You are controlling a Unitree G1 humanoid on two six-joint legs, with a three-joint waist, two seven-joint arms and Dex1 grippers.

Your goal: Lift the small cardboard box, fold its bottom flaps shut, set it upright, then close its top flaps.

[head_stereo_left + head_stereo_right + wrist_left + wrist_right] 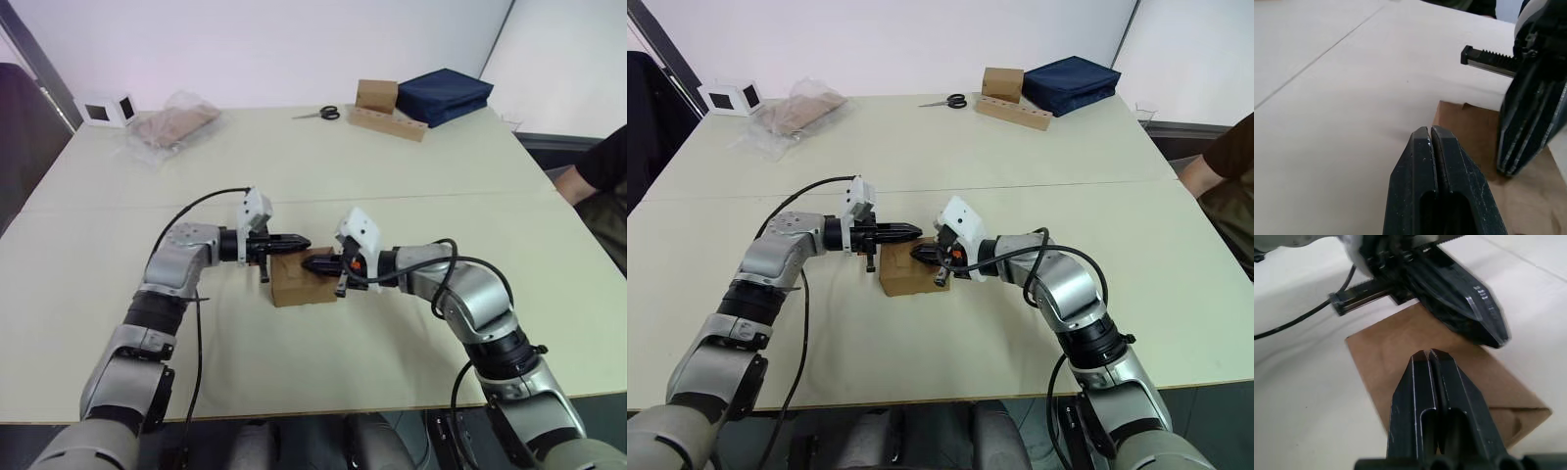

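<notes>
The small cardboard box (299,284), plain brown, sits on the table between my two arms, and its upper face looks flat. My left gripper (304,241) is shut and empty. It reaches in from the left, with its tips over the box's far top edge. From the right, my right gripper (308,262) is also shut on nothing and lies low over the top face (1382,352). The two tips point at each other, nearly meeting. The left wrist view has the box corner (1462,122) just past my shut fingers (1422,147).
At the table's far side lie a white cube with black squares (106,110), a clear plastic bag (171,125), scissors (321,114), a tan cube on a cardboard strip (377,96) and a navy bag (446,95). A person's arm (593,174) is at the right edge.
</notes>
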